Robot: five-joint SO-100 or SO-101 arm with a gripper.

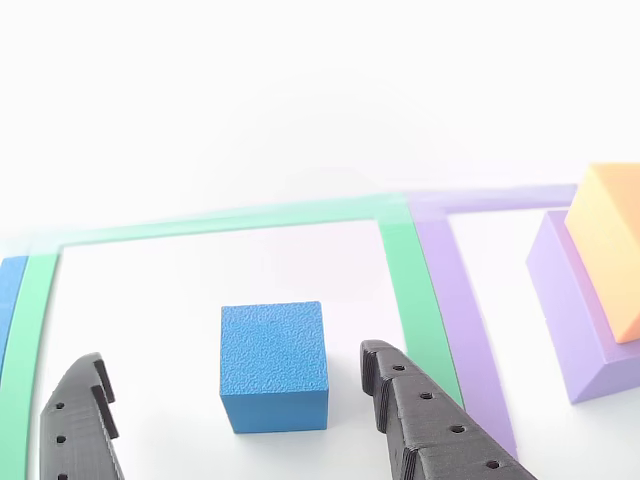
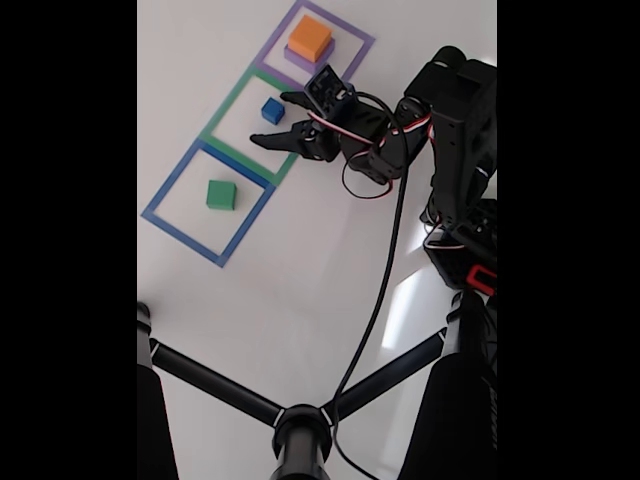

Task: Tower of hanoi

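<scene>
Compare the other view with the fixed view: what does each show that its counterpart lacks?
Other view alone: the blue cube's grainy surface up close, sitting between the open claw's fingers, untouched.

Fixed view alone: the green cube inside the blue tape square, the arm's body with its cable, and a black stand.

Both: blue cube, green tape square, purple tape square, orange block stacked on the purple block.

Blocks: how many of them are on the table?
4. A green block in the blue square, a blue block in the green square, an orange block on a purple block in the purple square.
</scene>
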